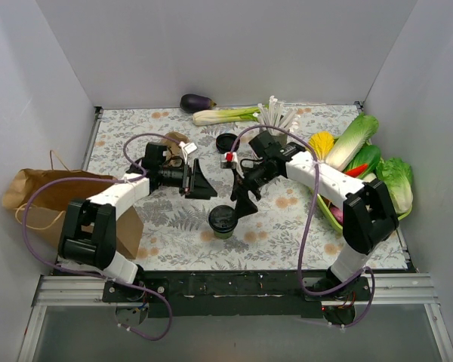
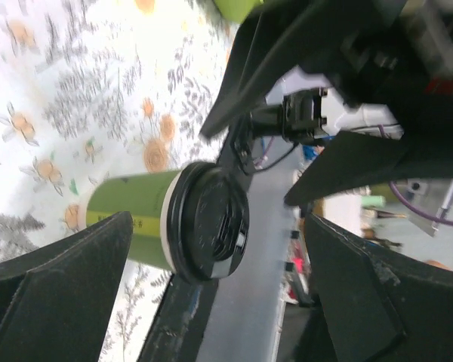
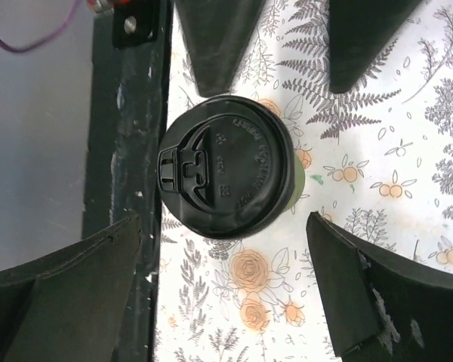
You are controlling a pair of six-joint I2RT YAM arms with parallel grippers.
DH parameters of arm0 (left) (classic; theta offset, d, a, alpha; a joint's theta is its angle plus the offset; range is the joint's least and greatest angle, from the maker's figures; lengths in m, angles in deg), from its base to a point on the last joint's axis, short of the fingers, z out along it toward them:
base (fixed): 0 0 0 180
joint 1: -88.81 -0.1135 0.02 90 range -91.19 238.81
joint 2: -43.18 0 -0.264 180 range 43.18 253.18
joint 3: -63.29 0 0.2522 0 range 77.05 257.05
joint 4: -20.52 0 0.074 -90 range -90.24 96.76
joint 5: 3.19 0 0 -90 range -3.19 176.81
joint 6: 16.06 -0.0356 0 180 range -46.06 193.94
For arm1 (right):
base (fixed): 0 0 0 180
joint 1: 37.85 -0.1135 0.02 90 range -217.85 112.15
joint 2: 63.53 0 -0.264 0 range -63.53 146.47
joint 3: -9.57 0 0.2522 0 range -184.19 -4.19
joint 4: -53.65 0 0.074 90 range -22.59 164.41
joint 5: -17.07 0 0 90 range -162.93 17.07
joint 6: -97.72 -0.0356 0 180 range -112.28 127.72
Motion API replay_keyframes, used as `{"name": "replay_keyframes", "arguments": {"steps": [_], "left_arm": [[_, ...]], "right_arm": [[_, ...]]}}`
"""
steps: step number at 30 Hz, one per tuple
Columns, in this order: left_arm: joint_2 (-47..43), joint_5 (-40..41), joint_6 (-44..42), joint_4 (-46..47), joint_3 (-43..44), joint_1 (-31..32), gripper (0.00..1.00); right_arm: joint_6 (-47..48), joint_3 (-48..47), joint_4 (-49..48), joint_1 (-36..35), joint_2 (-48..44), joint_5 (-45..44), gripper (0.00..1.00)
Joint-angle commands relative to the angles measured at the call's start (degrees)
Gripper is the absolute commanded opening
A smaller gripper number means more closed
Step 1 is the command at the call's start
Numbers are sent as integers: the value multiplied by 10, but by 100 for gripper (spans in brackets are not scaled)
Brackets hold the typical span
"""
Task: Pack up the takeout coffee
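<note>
The takeout coffee (image 1: 223,220) stands upright on the floral tablecloth near the front edge, green below with a black lid. My right gripper (image 1: 244,200) is open and empty, hovering just behind and to the right of the cup. In the right wrist view I look down on the lid (image 3: 225,166), with the gripper (image 3: 223,286) spread wide and short of it. My left gripper (image 1: 200,181) is open and empty, up and to the left of the cup. The left wrist view shows the cup (image 2: 136,215) from the side, ahead of the gripper (image 2: 219,290).
A brown paper bag (image 1: 49,200) lies at the left edge. A loose black lid (image 1: 226,142) and a cup of white sticks (image 1: 275,117) sit behind. An eggplant (image 1: 197,102) and a leek (image 1: 225,115) lie at the back. A basket of vegetables (image 1: 328,207) fills the right side.
</note>
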Motion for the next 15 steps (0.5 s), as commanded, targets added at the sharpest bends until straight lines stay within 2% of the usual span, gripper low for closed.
{"name": "replay_keyframes", "arguments": {"steps": [1,4,7,15], "left_arm": [[-55,59,-130,-150,102,3,98],[-76,86,-187,-218,141,2,98],[-93,98,-203,-255,174,2,98],[-125,143,-215,-285,200,-12,98]], "right_arm": [[116,-49,52,-48,-15,-93,98],[138,-75,51,-85,-4,-147,98],[153,-90,48,-119,8,-191,98],[177,-96,74,-163,3,-199,98]]}}
